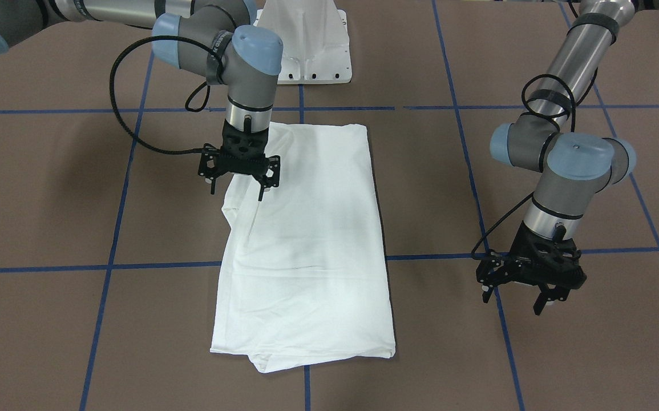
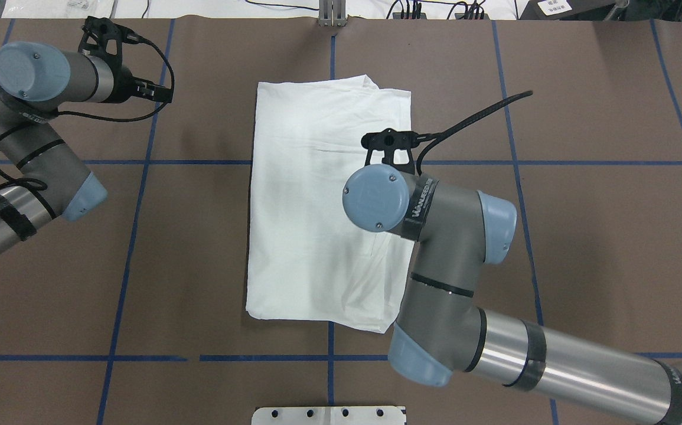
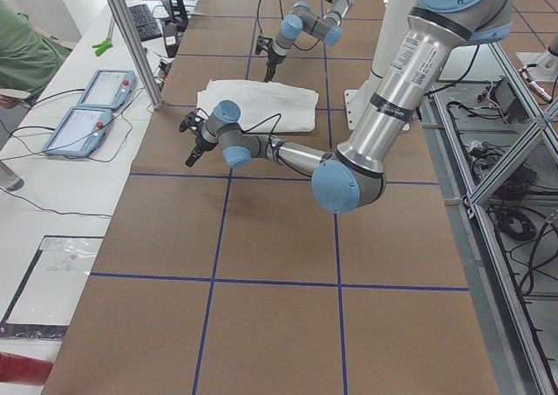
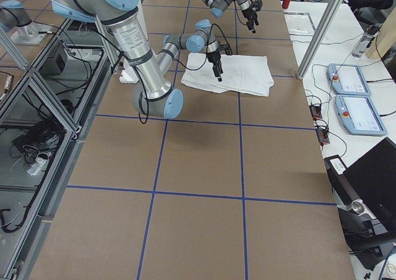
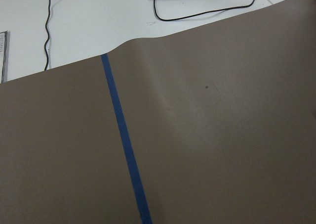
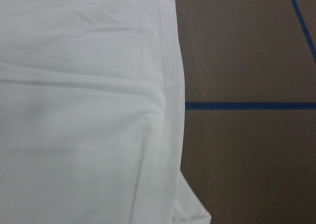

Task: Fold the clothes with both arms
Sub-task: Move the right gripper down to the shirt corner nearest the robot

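Note:
The clothes are one white shirt [image 1: 312, 245], folded into a long rectangle in the middle of the brown table, plain side up [image 2: 317, 206]. No print shows. My right gripper [image 1: 237, 191] hangs open just above the shirt's edge on my right, near the end closest to me, with nothing between its fingers. The right wrist view looks down on that white edge [image 6: 89, 110] and the bare table beside it. My left gripper [image 1: 513, 302] is open and empty, hovering over bare table well off the shirt on my left. The left wrist view shows table, a blue line and a white surface with cables beyond the table's edge.
Blue tape lines [image 1: 164, 265] divide the brown table cover into squares. The white pedestal base [image 1: 306, 40] stands at the robot's edge of the table. Two teach pendants [image 3: 87, 107] lie on a white side bench by an aluminium post [image 3: 131, 37]. A person's green sleeve [image 3: 22, 55] shows beside them.

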Controlling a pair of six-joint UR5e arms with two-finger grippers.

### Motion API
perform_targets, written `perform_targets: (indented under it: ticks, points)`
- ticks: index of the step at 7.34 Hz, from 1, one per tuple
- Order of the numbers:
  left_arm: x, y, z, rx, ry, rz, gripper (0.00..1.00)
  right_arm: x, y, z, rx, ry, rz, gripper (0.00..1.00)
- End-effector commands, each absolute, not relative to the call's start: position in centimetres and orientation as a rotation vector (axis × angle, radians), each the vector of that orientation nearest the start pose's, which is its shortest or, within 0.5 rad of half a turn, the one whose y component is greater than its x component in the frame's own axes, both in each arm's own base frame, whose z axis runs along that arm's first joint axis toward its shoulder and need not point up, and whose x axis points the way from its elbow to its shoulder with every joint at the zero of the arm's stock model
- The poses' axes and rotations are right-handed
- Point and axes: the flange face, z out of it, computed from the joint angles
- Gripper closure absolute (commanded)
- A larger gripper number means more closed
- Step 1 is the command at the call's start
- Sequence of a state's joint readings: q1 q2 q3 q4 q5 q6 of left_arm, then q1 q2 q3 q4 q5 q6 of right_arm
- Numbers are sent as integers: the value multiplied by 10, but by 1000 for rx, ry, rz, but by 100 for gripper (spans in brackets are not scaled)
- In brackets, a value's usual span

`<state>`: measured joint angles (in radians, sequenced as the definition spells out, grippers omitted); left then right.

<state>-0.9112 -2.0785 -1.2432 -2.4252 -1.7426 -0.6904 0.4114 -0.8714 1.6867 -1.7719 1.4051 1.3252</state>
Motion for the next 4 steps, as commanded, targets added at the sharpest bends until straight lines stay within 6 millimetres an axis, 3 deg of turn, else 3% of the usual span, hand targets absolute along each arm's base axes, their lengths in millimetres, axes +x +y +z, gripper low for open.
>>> perform_targets:
  ticks: [1,3,4]
  points:
    - [354,-646,426,711,769,61,0,-605,-344,223,347,-535,231,0]
    - [354,-646,426,710,769,60,0,-619,-317,227,325,-512,224,0]
    - [353,-645,426,712,770,60,0,-619,-315,232,320,-485,218,0]
